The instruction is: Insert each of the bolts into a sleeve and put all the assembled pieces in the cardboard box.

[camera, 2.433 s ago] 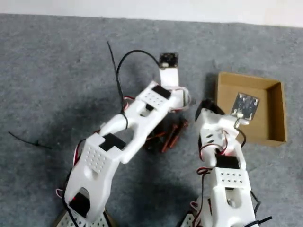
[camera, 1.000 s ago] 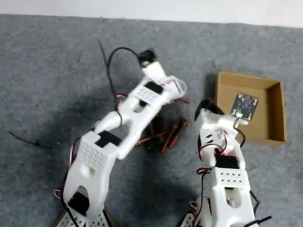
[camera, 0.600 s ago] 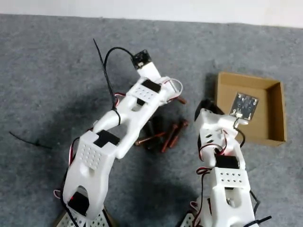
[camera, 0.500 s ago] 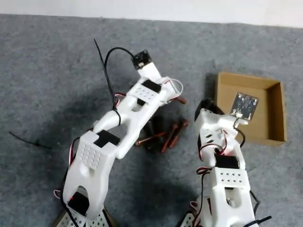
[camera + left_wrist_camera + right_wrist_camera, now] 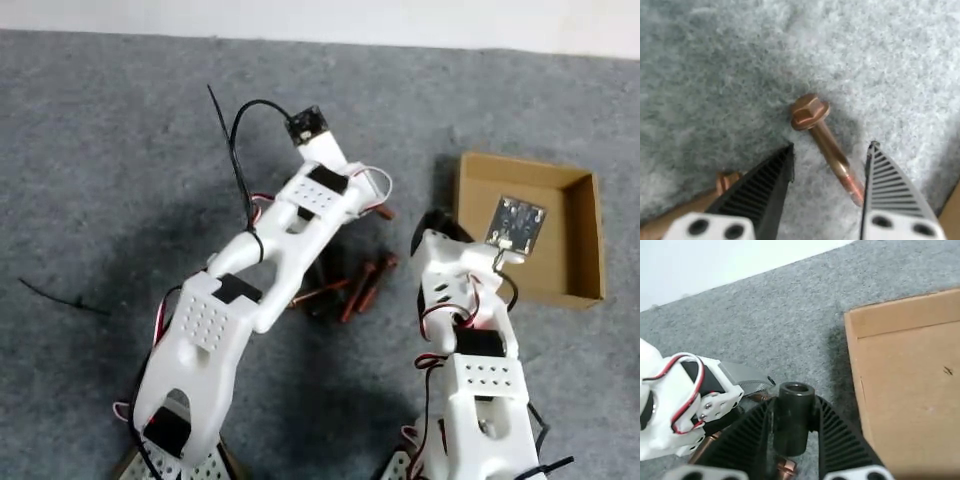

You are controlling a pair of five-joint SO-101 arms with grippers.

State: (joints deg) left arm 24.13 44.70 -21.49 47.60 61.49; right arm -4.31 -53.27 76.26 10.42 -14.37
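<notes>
Grey carpet: left gripper spread wide over bolt (right gripper clamps sleeve); centre on shank before closing.

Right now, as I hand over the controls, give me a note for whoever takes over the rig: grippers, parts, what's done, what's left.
Left gripper: open, above one copper bolt that lies on the carpet; not gripped.
Right gripper: shut on a black sleeve, held upright beside the cardboard box.
Other bolts lie in a pile between the arms.
Done: one sleeve picked up. No assembled piece is visible in the box, though part of its floor is hidden.
Left: grasp the bolt, insert it into the sleeve, box it, then repeat for the pile.
</notes>
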